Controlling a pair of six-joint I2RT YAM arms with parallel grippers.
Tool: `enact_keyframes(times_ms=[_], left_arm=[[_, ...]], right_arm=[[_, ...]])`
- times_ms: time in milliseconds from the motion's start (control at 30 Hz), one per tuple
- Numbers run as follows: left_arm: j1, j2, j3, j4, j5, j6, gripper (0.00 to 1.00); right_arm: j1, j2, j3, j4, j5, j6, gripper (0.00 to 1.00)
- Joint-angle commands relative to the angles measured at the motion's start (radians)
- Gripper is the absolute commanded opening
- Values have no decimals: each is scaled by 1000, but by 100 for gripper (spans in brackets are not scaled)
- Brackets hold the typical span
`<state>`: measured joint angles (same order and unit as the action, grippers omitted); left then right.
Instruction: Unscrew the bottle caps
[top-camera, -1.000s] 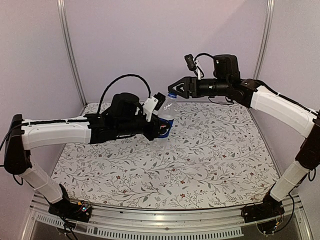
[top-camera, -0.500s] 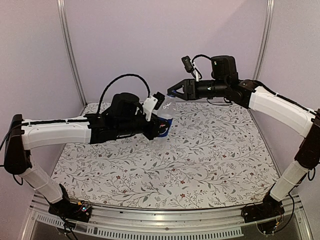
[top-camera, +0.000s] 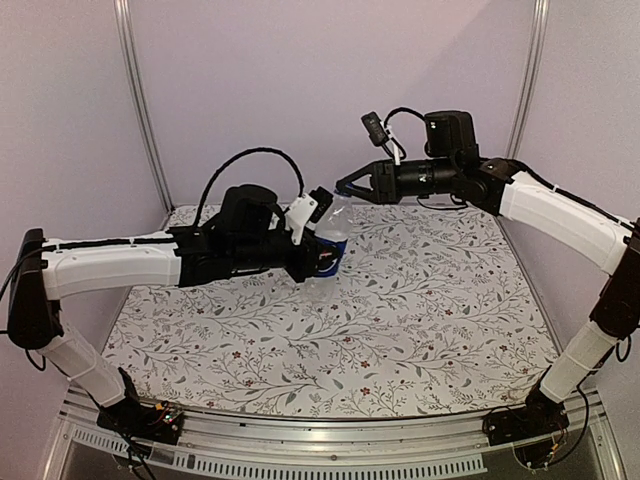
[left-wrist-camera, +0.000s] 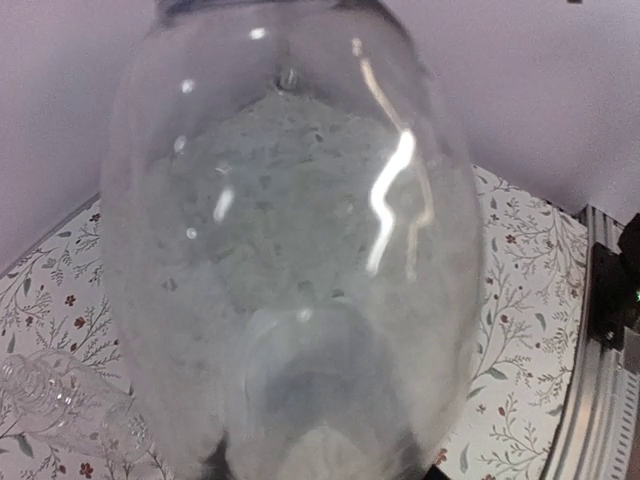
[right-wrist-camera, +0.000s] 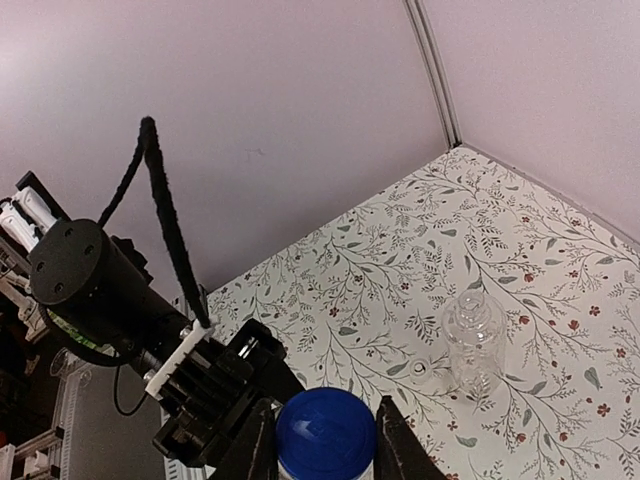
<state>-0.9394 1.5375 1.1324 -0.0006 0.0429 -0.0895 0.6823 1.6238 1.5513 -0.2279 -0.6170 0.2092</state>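
Pepsi bottle (left-wrist-camera: 290, 250) swamps the left wrist view, fingers hidden; overhead, the left gripper (top-camera: 318, 258) clamps it upright toward the table's (top-camera: 420, 300) back. The right wrist shows the right gripper (right-wrist-camera: 327, 445) pinching the blue cap (right-wrist-camera: 325, 425)

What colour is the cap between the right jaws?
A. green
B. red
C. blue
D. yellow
C: in the right wrist view, the cap sitting between the right jaws is bright blue.
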Motion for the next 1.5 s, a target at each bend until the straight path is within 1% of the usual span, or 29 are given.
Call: enact_keyframes(times_ms=[0,67,133,200,333,533,800,867,1233,1400,1467], left_arm=[[3,-26,16,-45,319,83,31],[19,-31,7,-45,460,80,31],[30,-38,0,-37,560,71,32],[42,-41,-7,-26,640,62,32],[61,-46,-13,-19,724,50,32],[79,-50,-20,-21,727,45,32],[102,-64,-30,-16,695,27,32],[108,-71,-37,23,696,22,32],[126,-89,-61,52,700,3,32],[127,-80,-59,48,684,0,29],[126,-72,-54,38,662,2,27]], right_arm=[[5,-21,19,-32,-179,-170,9],[5,-23,10,-53,-253,-274,12],[2,-25,-3,-60,-323,-341,12],[-7,-22,-11,-61,-390,-395,14],[-26,-3,-8,-60,-498,-422,17],[-38,2,-8,-63,-517,-427,21],[-63,-26,-36,-64,-506,-427,18],[-68,-36,-43,-64,-506,-427,18],[-78,-47,-72,-59,-507,-426,18],[-78,-44,-72,-43,-502,-403,25],[-78,-40,-71,-35,-487,-383,32]])
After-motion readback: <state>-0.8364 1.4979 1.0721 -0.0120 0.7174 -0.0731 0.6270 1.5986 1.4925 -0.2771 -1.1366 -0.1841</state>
